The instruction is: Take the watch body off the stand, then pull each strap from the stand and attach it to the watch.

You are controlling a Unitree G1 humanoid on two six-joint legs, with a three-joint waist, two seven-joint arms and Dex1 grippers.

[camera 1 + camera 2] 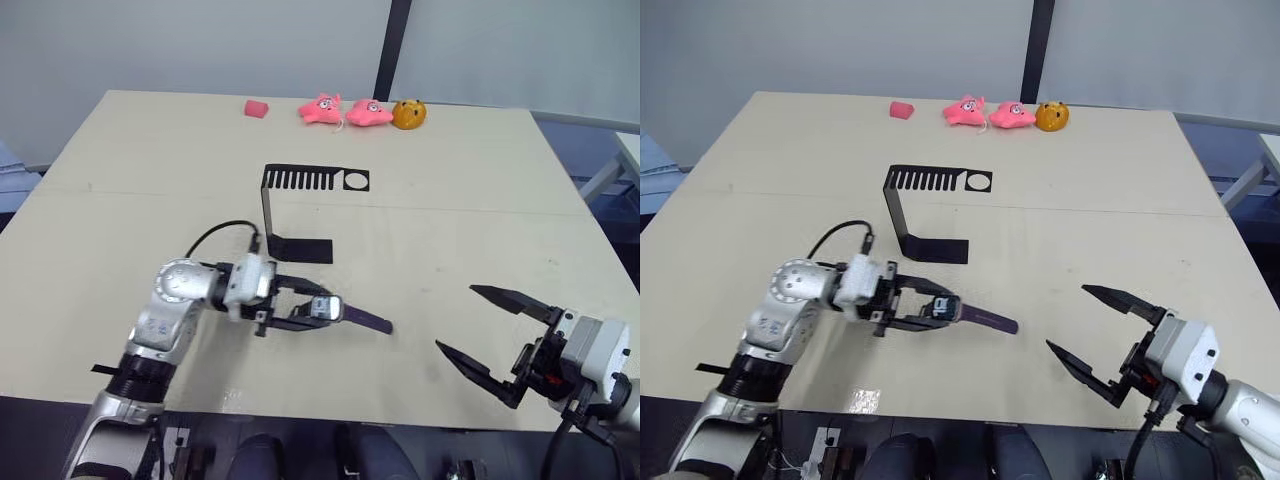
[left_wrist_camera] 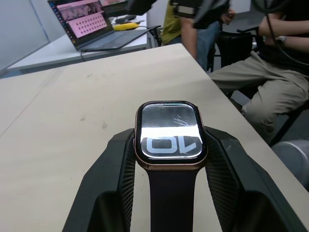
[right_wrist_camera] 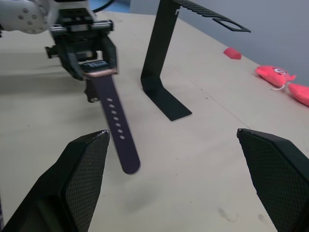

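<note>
Left gripper [image 1: 305,308] clamping the watch [image 2: 170,129], both straps [image 3: 117,126] already on.

Jaws are pinching the case by its sides near the tabletop's [image 1: 450,210] front edge, screen up, leaving one strap trailing free toward the right gripper [image 1: 490,335], which is waiting with jaws spread wide. Stand [image 1: 300,205] is sitting mid-tabletop, slots looking bare.

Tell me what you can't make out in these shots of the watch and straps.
- Second strap: under the left gripper, the head views hide where it is attached to the watch body.
- Same strap: in the left wrist view the bottom edge cuts it off.
- Stand: its comb slots look empty, too small to confirm.
</note>
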